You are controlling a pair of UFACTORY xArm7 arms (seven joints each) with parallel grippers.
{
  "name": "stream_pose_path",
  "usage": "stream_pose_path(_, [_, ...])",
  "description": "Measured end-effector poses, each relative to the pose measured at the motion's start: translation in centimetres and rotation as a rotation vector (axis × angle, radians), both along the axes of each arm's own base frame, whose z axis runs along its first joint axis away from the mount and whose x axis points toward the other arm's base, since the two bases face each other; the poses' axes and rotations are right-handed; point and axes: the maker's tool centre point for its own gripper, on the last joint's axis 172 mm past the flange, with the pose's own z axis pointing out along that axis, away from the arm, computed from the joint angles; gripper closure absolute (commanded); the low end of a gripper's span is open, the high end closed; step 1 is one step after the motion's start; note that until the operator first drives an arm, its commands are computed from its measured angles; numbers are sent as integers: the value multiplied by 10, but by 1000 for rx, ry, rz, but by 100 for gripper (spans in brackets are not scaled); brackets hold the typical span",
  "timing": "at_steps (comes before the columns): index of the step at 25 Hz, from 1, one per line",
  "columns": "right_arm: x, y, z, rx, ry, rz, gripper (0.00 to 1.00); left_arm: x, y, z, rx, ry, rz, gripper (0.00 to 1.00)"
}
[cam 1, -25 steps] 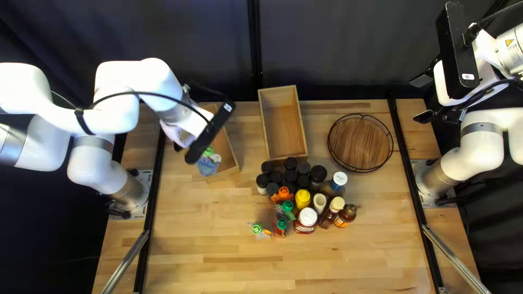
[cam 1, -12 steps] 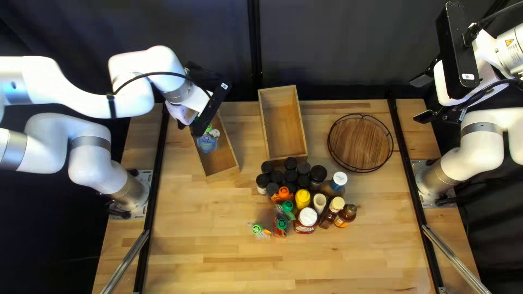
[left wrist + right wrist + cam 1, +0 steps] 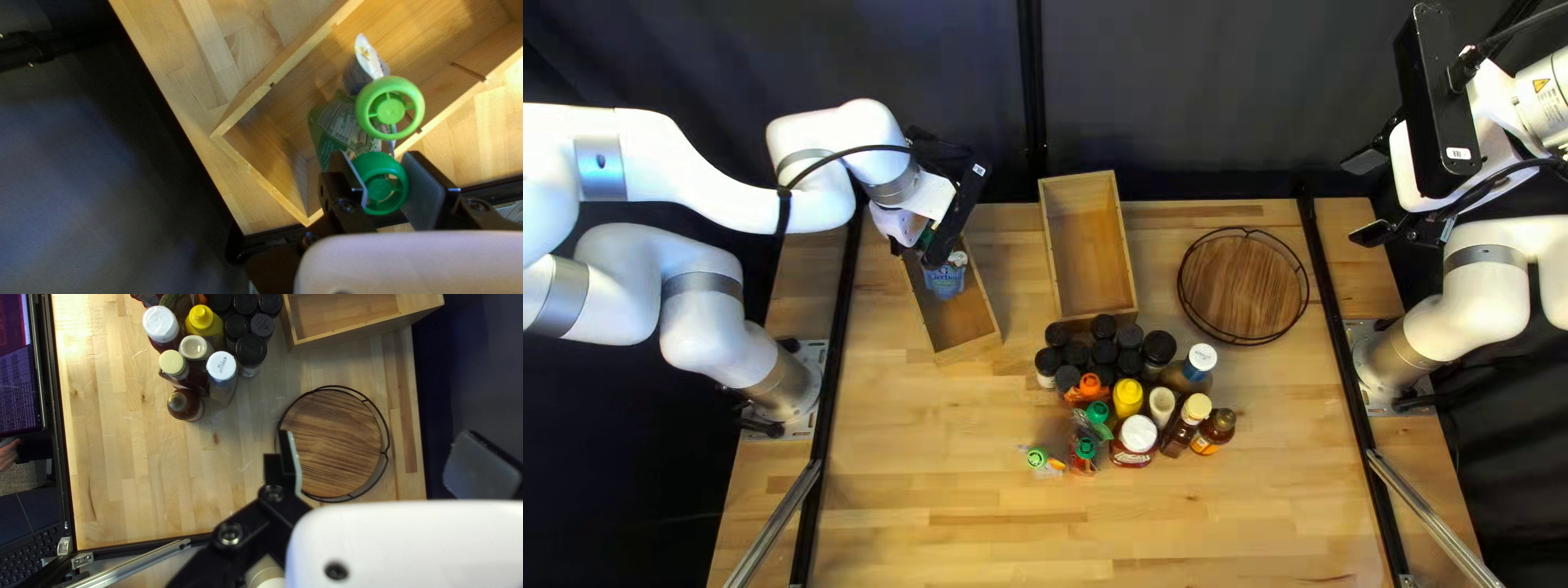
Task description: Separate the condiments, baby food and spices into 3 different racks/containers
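"Two caps show at the left box (image 3: 969, 346), right?"

"Yes: a dark green cap (image 3: 379, 182), and just beside it a light green cap (image 3: 389, 108), with the green pouch (image 3: 333, 124) inside the box near both."

"And the left hand (image 3: 923, 242)?"

"Clenched on the dark green cap, a finger against each side."

"What sits around them on the desk (image 3: 958, 490)?"

"In the top left view, the middle box (image 3: 1092, 250) is right of the left one. Black-capped jars (image 3: 1103, 327) crowd its near end; the yellow bottle (image 3: 1128, 396) and white-lidded bottle (image 3: 1139, 433) are nearer the desk's near edge. Left of those lies a small pouch (image 3: 1038, 458)."

"Further right?"

"The round wooden tray (image 3: 1241, 285), ringed with wire."

"The right hand (image 3: 1368, 197)?"

"Released, its fingers wide apart, up by the desk's far right corner."
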Motion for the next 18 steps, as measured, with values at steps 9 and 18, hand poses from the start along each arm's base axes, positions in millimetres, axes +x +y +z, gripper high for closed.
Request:
stream_pose_path(9, [0, 0, 0, 0, 0, 0, 0, 1, 5, -14, -8, -9, 25, 0])
stream_pose_path(18, [0, 0, 0, 0, 0, 0, 0, 6, -8, 28, -5, -7, 40, 0])
